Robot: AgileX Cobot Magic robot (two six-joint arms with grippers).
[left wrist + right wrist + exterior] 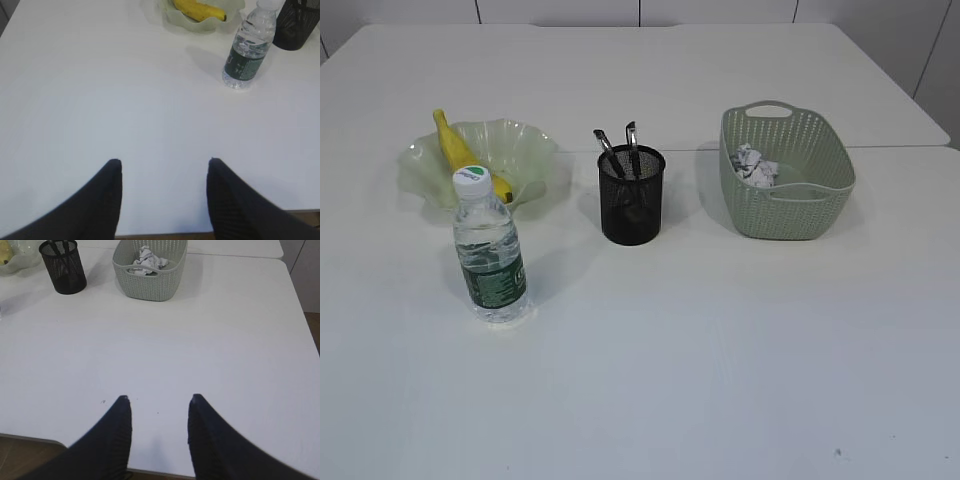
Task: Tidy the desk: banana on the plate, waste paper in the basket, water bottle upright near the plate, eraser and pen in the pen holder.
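The banana (460, 153) lies on the pale green plate (525, 140) at the left of the desk (720, 350). Just in front of the plate the water bottle (489, 250) stands upright. The black mesh pen holder (631, 195) in the middle holds two dark pens (632, 147); the eraser is hidden from view. Crumpled waste paper (755, 165) rests inside the sage-green basket (800, 195). My left gripper (164, 161) hovers open and empty above the near desk edge, well short of the bottle (248, 47). My right gripper (159, 397) is also open and empty, far from the basket (150, 270).
The desk's near edge runs just under both grippers, with brown floor beyond it. A second white table joins at the back right. Neither arm shows in the exterior view.
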